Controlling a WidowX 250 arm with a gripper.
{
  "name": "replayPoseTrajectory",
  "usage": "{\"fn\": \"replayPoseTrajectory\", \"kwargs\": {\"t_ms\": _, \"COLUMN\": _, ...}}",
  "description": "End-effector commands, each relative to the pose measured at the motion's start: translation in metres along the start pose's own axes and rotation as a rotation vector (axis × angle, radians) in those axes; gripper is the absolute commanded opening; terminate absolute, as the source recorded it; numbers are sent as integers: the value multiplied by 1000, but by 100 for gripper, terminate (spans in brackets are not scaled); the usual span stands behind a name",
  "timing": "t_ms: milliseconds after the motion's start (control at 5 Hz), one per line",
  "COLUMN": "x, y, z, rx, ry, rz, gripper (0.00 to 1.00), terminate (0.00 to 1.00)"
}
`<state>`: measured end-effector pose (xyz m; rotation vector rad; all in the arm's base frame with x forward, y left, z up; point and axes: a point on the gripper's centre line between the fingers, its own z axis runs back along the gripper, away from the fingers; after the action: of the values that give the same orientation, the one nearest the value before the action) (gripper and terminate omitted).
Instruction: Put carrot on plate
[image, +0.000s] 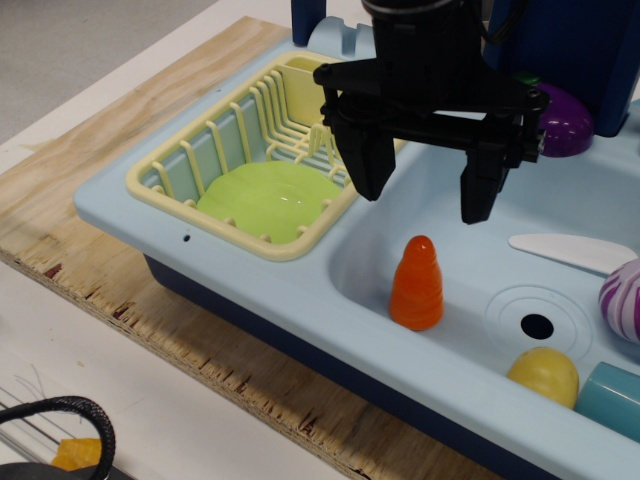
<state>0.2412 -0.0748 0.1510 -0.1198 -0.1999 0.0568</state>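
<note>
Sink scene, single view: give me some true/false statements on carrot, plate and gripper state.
1. The carrot stands upright in the sink basin. True.
2. The carrot is already on the plate. False: the plate lies in the dish rack, with no carrot on it.
3. The gripper is open and holds nothing. True.
4. The gripper is clamped on the yellow toy. False: that toy sits near the drain, away from the gripper.
5. The gripper hangs above the carrot. True.
</note>
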Motion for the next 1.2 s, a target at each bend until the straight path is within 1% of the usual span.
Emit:
{"fn": "replayPoseTrajectory", "kwargs": {"t_ms": 0, "x": 0, "y": 0, "z": 0, "rx": 0, "ry": 0, "rz": 0, "gripper": 100, "terminate": 0}}
{"fn": "replayPoseTrajectory", "kwargs": {"t_ms": 200, "x": -3, "y": -3, "z": -13, "rx": -7, "ry": 9, "rz": 19, "gripper": 100, "terminate": 0}}
{"fn": "replayPoseTrajectory", "kwargs": {"t_ms": 400, "x": -5, "y": -4, "z": -23, "rx": -19, "ry": -8, "rz": 26, "gripper": 100, "terminate": 0}}
{"fn": "replayPoseTrajectory", "kwargs": {"t_ms": 600, "x": -6, "y": -5, "z": -32, "rx": -30, "ry": -5, "rz": 17, "gripper": 100, "terminate": 0}}
{"fn": "replayPoseTrajectory", "kwargs": {"t_ms": 800, "x": -6, "y": -6, "z": -44, "rx": -33, "ry": 20, "rz": 22, "gripper": 100, "terminate": 0}}
{"fn": "replayPoseTrajectory", "kwargs": {"t_ms": 1000, "x": -1, "y": -7, "z": -50, "rx": -26, "ry": 30, "rz": 12, "gripper": 100, "terminate": 0}}
